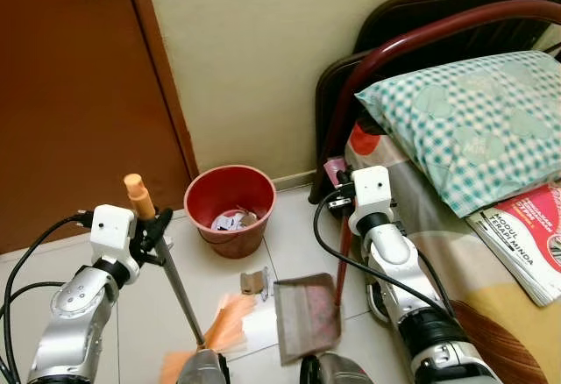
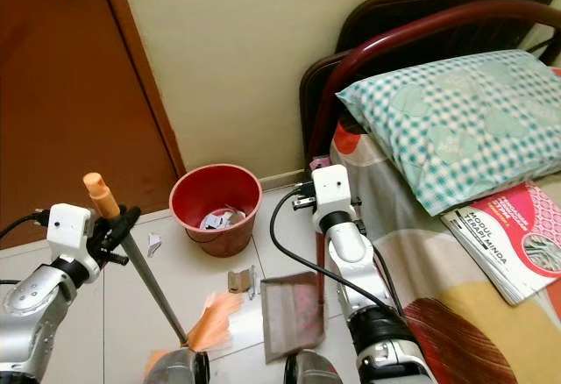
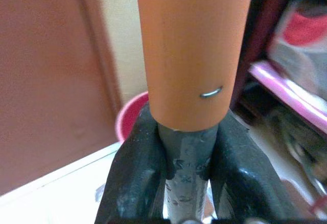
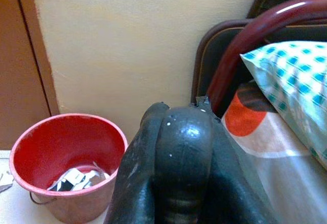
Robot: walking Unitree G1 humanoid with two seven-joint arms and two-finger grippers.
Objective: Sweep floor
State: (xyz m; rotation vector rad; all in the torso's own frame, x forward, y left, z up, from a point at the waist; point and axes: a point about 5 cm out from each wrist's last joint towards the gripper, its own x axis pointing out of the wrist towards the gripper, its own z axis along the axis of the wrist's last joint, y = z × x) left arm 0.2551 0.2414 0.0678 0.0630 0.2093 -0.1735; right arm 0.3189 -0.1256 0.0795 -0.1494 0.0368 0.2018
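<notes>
My left gripper (image 1: 156,226) is shut on the broom's grey metal handle (image 1: 180,292), just below its orange cap (image 3: 189,45). The handle slants down to orange bristles (image 1: 230,323) on the white tiles. My right gripper (image 1: 340,181) is shut on the top of the dustpan's thin dark-red handle (image 1: 343,257); in the right wrist view its fingers (image 4: 134,173) wrap a dark rounded end. The brown dustpan (image 1: 307,314) rests on the floor beside the bristles. A white paper (image 1: 259,327) and a brown scrap (image 1: 254,280) lie between them. A small white scrap (image 2: 154,244) lies left of the bucket.
A red bucket (image 1: 230,209) holding paper scraps stands by the cream wall. A brown door (image 1: 79,103) is at the left. A bed at the right has a dark-red frame (image 1: 394,55), a checked pillow (image 1: 473,121) and a red book (image 1: 526,239).
</notes>
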